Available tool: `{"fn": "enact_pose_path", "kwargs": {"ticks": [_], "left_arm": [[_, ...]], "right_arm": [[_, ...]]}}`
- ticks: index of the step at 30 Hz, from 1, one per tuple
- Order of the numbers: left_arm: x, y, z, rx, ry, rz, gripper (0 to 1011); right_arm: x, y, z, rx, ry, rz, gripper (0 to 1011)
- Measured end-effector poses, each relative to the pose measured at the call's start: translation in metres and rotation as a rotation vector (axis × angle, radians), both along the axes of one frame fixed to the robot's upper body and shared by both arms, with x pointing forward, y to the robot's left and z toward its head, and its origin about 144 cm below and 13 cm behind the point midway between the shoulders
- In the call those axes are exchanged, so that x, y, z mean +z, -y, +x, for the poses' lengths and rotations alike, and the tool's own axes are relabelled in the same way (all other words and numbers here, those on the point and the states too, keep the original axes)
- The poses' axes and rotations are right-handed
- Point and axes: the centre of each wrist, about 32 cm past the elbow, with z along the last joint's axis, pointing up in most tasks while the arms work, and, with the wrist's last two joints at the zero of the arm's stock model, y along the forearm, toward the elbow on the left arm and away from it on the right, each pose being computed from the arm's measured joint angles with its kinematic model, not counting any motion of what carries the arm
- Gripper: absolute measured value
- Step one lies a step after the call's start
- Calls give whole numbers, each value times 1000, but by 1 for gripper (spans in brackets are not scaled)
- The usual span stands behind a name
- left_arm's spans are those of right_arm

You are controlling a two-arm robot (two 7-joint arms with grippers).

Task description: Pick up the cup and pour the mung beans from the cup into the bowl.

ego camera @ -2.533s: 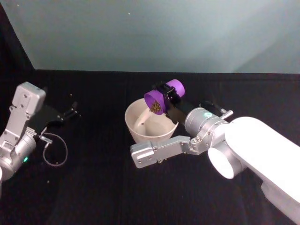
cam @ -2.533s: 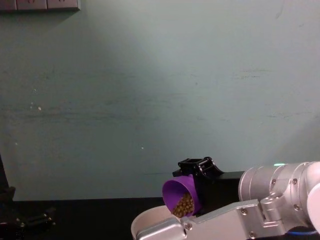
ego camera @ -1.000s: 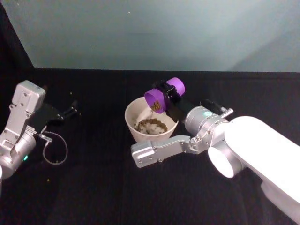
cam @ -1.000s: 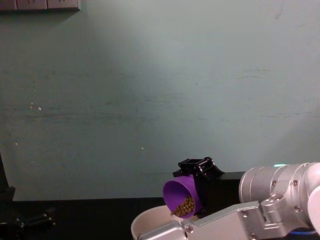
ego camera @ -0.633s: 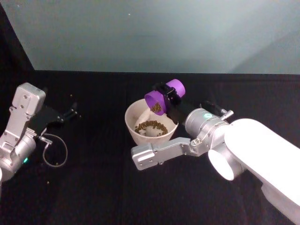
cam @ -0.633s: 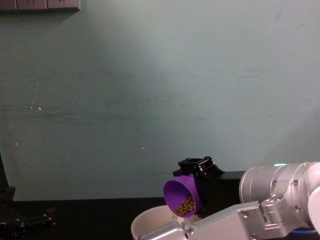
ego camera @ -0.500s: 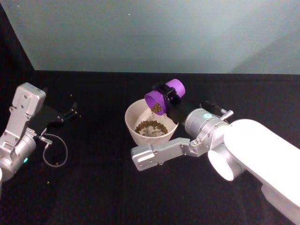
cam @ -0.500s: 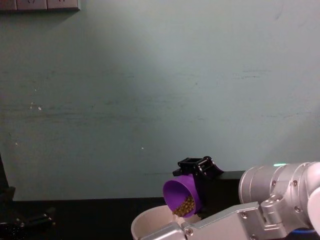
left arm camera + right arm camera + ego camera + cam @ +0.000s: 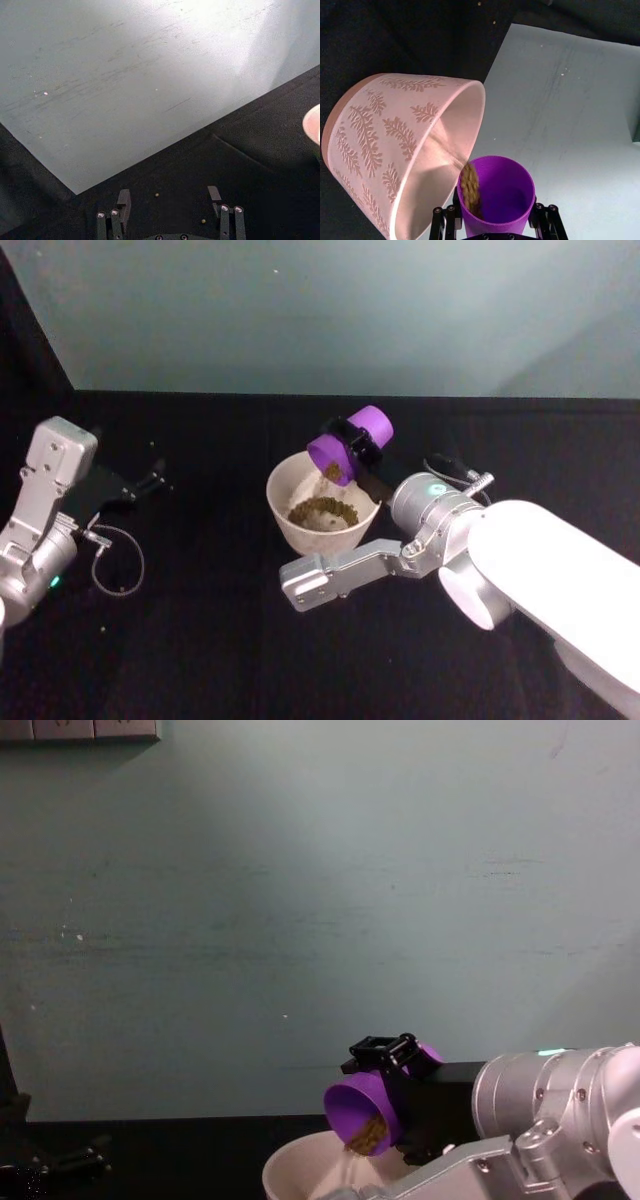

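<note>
The purple cup point(image 9: 349, 445) is tipped steeply, mouth down, over the far rim of the white bowl point(image 9: 276, 502). My right gripper point(image 9: 358, 443) is shut on the cup. A thin stream of mung beans point(image 9: 469, 188) slides from the cup point(image 9: 496, 194) into the bowl point(image 9: 380, 135), whose outer wall bears a leaf pattern. A heap of beans point(image 9: 322, 511) lies in the bowl's bottom. From the chest, the cup point(image 9: 358, 1114) hangs just above the bowl's rim point(image 9: 298, 1163), beans at its lip. My left gripper point(image 9: 150, 480) rests open at the far left, with nothing between its fingers point(image 9: 123, 199).
A loop of thin cable point(image 9: 118, 562) hangs from the left arm's wrist above the black table. A few stray beans point(image 9: 157, 194) sit on the cloth near the left gripper. The pale wall point(image 9: 320, 310) closes off the table's far edge.
The cup has tipped further towards the bowl. Beans have run out of it, and the heap in the bowl has grown. The left arm has stayed still.
</note>
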Motion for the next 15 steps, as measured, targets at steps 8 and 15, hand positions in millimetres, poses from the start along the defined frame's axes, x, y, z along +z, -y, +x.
{"fn": "enact_pose_path", "kwargs": {"ticks": [8, 15], "left_arm": [[0, 0, 0, 0, 0, 0, 1000], [0, 0, 0, 0, 0, 0, 1000]], "right_arm": [[-2, -3, -2, 4, 32, -60, 718], [-3, -7, -5, 14, 75, -140, 718]]}}
